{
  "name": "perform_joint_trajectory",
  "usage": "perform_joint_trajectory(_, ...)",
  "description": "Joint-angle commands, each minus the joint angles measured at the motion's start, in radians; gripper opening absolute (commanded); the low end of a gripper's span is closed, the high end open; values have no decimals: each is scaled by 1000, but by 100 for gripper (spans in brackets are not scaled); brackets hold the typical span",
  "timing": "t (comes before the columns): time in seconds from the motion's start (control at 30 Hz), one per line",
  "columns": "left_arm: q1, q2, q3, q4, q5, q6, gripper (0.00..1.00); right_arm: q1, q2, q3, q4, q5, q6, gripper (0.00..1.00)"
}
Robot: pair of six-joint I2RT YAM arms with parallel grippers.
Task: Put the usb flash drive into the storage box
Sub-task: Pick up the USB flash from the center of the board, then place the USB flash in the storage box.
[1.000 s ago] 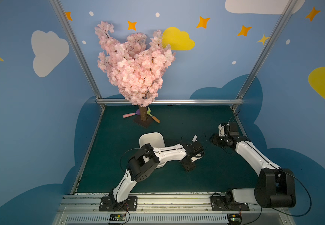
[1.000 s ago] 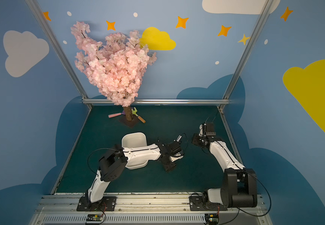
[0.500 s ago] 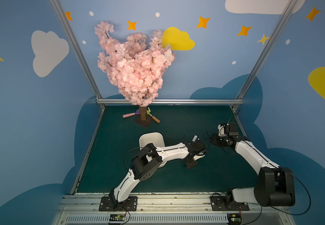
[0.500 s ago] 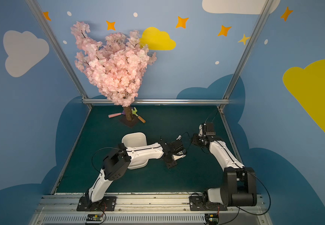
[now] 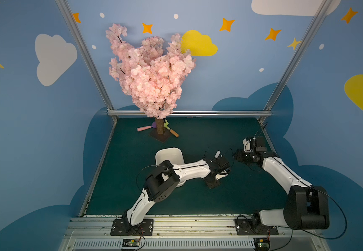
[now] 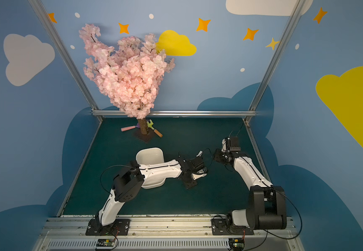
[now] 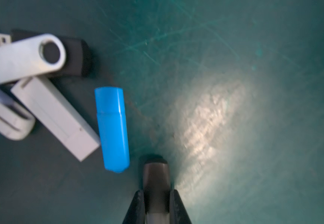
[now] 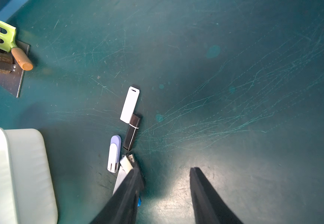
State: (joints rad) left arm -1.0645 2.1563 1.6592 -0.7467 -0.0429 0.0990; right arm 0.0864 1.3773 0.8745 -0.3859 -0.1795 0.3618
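1. Since the earlier frames the left end effector (image 7: pixel 156 192) has closed, with its arm shifting only slightly. The right arm has stayed put.
2. The left end effector's jaws pinch what looks like a dark grey, round-ended flash drive (image 7: pixel 155 170). It sits low over the dark green table (image 5: pixel 241 195), and I cannot tell whether it is lifted clear.
3. The right end effector (image 8: pixel 165 169) stands partly open and holds nothing, poised just beside the cluster of drives.
4. Lying on the table close together, some touching, are a blue capped plastic flash drive (image 7: pixel 112 130), a white rectangular flash drive (image 7: pixel 56 118), a silver-clip swivel flash drive (image 7: pixel 31 56) and a white-and-lavender flash drive (image 8: pixel 114 153).
5. The white, shallow, rounded plastic storage box (image 5: pixel 169 155) stands near the cluster, partly under the left arm. No drive shows in its visible part.
6. My judgement is that the pick looks made but nothing is delivered — the lift, the carry to the box and the release remain, and likely the other drives after that.
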Motion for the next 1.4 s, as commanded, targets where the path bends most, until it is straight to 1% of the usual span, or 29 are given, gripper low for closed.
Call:
perform_joint_trajectory(0.0, -5, -115, 4, -29, 21, -14, 9, -5, 9, -5, 13, -9, 5, 47)
perform_joint_trajectory(0.1, -5, -187, -5, -33, 9, -21, 6, -4, 11, -5, 12, -8, 5, 47)
perform_joint_trajectory(0.17, -2, -252, -23, -42, -38, -40, 6, -5, 14, -5, 13, -10, 6, 47)
perform_joint_trajectory(0.23, 21, -320, -52, -61, -77, -69, 4, -3, 16, -3, 12, -12, 5, 47)
perform_joint_trajectory(0.3, 81, -404, -125, -49, -61, -117, 5, -3, 19, -2, 14, -19, 7, 47)
perform_joint_trajectory(0.43, 264, -594, -319, 1, -9, -262, 7, 7, 29, 0, 21, -28, 11, 47)
perform_joint_trajectory(0.5, 358, -671, -404, 27, 10, -326, 11, 15, 38, 0, 25, -21, 6, 47)
perform_joint_trajectory(0.53, 383, -699, -445, 45, -18, -350, 11, 20, 44, 0, 25, -17, 11, 47)
perform_joint_trajectory(0.57, 396, -717, -474, 61, -75, -363, 13, 22, 51, 1, 27, -20, 8, 47)
perform_joint_trajectory(0.6, 406, -717, -478, 54, -121, -382, 16, 24, 59, 3, 26, -20, 9, 47)
perform_joint_trajectory(0.63, 429, -704, -478, 45, -135, -403, 16, 28, 66, 9, 23, -23, 9, 47)
perform_joint_trajectory(0.67, 466, -681, -474, 40, -122, -423, 16, 33, 73, 13, 19, -23, 6, 47)
perform_joint_trajectory(0.73, 513, -627, -460, 44, -93, -445, 14, 41, 80, 17, 16, -19, 4, 47)
perform_joint_trajectory(0.83, 555, -520, -401, 42, -54, -455, 12, 48, 87, 14, 18, -15, 3, 47)
perform_joint_trajectory(0.97, 562, -370, -302, 39, -30, -467, 11, 55, 93, 20, 15, -13, 0, 47)
perform_joint_trajectory(1.13, 560, -243, -231, 35, -23, -485, 11, 58, 95, 21, 12, -11, 0, 47)
perform_joint_trajectory(1.3, 561, -213, -245, 37, -35, -505, 11, 64, 99, 24, 11, -8, -1, 47)
perform_joint_trajectory(1.33, 561, -214, -252, 38, -37, -506, 12, 65, 101, 25, 11, -9, -1, 47)
perform_joint_trajectory(1.37, 561, -216, -259, 41, -40, -509, 15, 66, 104, 27, 10, -8, -1, 47)
